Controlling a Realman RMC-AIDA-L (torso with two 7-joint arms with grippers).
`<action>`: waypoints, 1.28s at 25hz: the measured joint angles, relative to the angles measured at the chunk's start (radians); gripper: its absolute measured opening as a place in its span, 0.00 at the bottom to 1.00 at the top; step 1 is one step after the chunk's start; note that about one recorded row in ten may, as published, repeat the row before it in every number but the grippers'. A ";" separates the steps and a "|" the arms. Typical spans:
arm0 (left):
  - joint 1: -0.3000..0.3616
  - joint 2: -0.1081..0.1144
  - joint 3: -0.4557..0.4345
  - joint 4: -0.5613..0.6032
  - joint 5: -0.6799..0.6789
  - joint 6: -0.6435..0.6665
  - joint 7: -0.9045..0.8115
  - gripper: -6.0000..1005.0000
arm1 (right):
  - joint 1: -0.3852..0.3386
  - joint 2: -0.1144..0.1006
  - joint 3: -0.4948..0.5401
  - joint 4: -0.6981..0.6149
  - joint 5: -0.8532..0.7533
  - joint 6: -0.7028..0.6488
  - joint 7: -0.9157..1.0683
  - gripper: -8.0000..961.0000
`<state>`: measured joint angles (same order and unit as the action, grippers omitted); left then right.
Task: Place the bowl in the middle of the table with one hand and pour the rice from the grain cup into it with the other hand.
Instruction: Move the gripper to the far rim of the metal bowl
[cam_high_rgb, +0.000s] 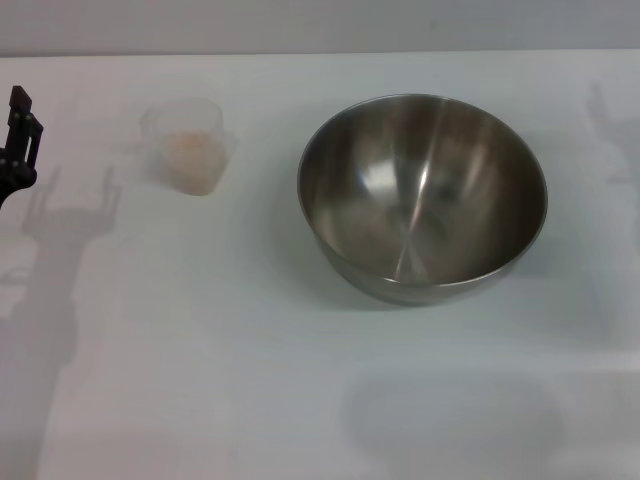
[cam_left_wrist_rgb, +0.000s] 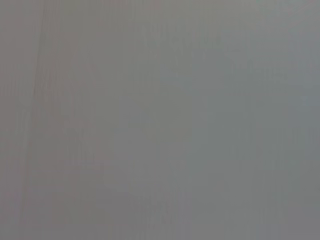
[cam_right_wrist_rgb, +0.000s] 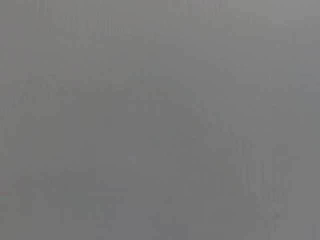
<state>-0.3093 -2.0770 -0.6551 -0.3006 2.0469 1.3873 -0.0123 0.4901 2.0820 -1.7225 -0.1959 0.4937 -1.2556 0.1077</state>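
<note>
1. Two task things sit in your head view on the table (cam_high_rgb: 300, 400): the bowl (cam_high_rgb: 422, 196) and the cup (cam_high_rgb: 187, 145).
2. You see the bowl upright, right of the middle and toward the far half of the table. Its shiny inside shows only reflections, with no grains in it.
3. You see the cup upright, left of the bowl and well apart from it, at about the same depth on the table. Rice (cam_high_rgb: 192, 158) fills its lower part as a pale beige mass.
4. Your left gripper (cam_high_rgb: 18, 145) shows only as a black piece at the left edge of the head view, left of the cup and apart from it. You cannot tell from this piece whether the claw is spread or pressed together, and it touches neither cup nor bowl.
5. Your right gripper is out of every view, so its claw state cannot be told either. Only a faint shadow lies on the table near the right edge.
6. A darker shadow of the left arm falls across the table at the left, below and beside the gripper, reaching toward the cup's side.
7. Both wrist views give you a flat grey field with no readable thing in it.
8. Bare white table lies between the cup and the bowl.
</note>
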 joint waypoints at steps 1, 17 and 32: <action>0.000 0.000 0.000 0.000 -0.001 -0.001 0.000 0.65 | 0.000 0.000 0.000 0.000 0.000 0.000 0.000 0.79; -0.014 0.003 -0.002 0.003 -0.004 -0.004 0.000 0.65 | 0.021 -0.002 -0.018 -0.008 -0.015 0.016 0.003 0.79; -0.025 0.003 -0.001 0.005 -0.004 -0.005 0.000 0.65 | 0.024 -0.003 -0.019 -0.024 -0.015 0.021 0.004 0.79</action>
<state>-0.3340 -2.0739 -0.6565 -0.2960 2.0433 1.3822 -0.0122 0.5139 2.0785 -1.7410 -0.2196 0.4785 -1.2345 0.1119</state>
